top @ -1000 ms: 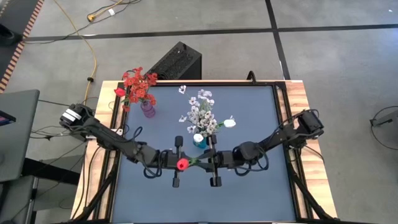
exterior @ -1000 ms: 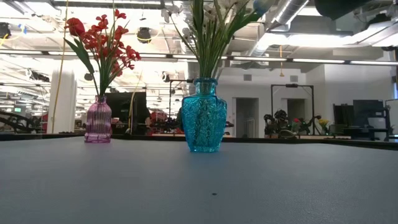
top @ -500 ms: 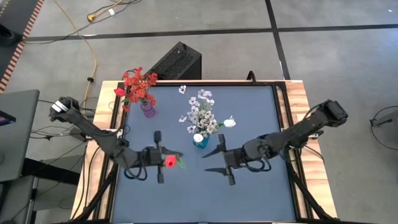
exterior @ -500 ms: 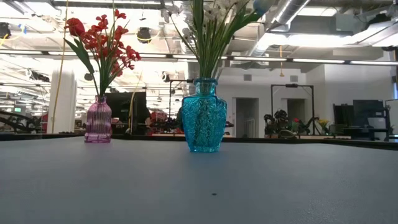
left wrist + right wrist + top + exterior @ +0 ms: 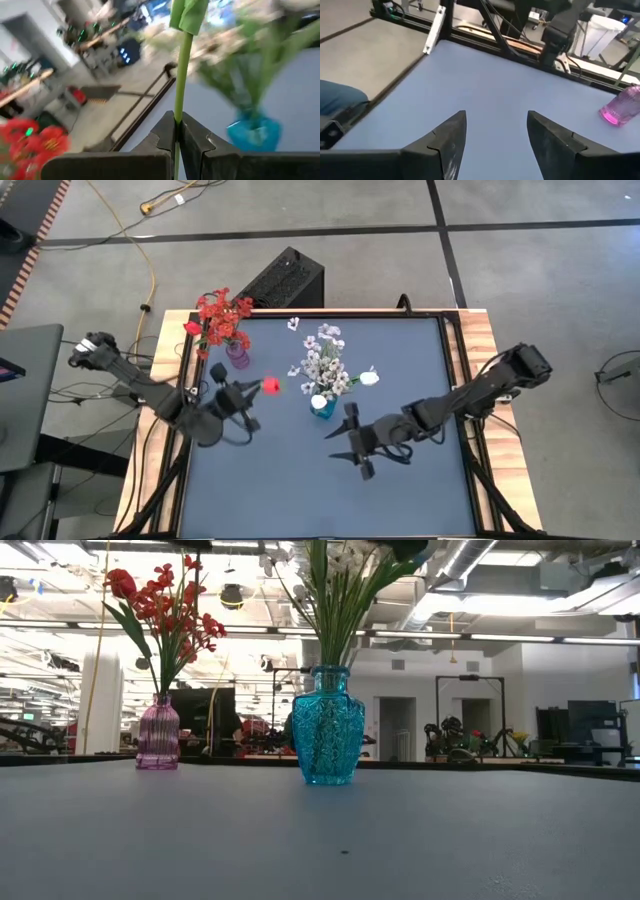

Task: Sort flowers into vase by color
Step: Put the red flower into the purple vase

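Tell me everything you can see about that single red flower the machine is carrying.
The red flower is one small bright red bloom on a thin green stem, looking artificial. The left hand has its two dark fingers shut on the stem, holding it above the table between the pink vase of red flowers and the blue vase of white ones. Only the fingers touch it. A green leaf or wrap sits higher on the stem.

A single red flower (image 5: 270,385) on a thin green stem (image 5: 181,75) is held above the table's left half. Red sprays (image 5: 220,318) stand upright in a pink vase (image 5: 158,733) at far left; white sprays (image 5: 324,362) fill a blue vase (image 5: 328,726) near centre.
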You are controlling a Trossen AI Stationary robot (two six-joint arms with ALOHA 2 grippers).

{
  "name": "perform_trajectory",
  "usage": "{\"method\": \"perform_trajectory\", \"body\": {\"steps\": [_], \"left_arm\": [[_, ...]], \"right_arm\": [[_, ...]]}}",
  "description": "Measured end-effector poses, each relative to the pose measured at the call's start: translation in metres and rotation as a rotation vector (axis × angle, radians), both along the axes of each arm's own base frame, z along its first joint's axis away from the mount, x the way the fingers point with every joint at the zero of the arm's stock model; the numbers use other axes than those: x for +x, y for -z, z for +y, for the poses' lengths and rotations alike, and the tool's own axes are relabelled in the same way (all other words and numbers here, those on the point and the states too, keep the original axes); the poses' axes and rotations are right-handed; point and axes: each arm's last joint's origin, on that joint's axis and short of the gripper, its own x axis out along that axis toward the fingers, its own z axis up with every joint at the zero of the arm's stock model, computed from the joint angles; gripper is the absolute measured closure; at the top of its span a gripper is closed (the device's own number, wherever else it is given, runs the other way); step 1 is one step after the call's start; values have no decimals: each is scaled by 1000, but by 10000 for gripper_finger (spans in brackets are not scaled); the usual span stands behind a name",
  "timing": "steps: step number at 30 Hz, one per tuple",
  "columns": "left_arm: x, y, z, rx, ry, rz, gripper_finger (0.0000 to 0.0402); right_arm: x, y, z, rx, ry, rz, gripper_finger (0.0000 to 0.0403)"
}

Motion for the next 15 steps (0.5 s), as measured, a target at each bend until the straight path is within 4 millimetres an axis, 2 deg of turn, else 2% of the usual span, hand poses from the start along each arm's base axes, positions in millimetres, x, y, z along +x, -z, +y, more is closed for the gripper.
{"method": "perform_trajectory", "body": {"steps": [8,15], "left_arm": [[-10,-3,52,-87,-147,41,401],[-8,-5,76,-99,-194,88,401]], "right_arm": [[4,4,-6,-14,18,21,171],[3,7,-6,-23,17,44,171]]}}
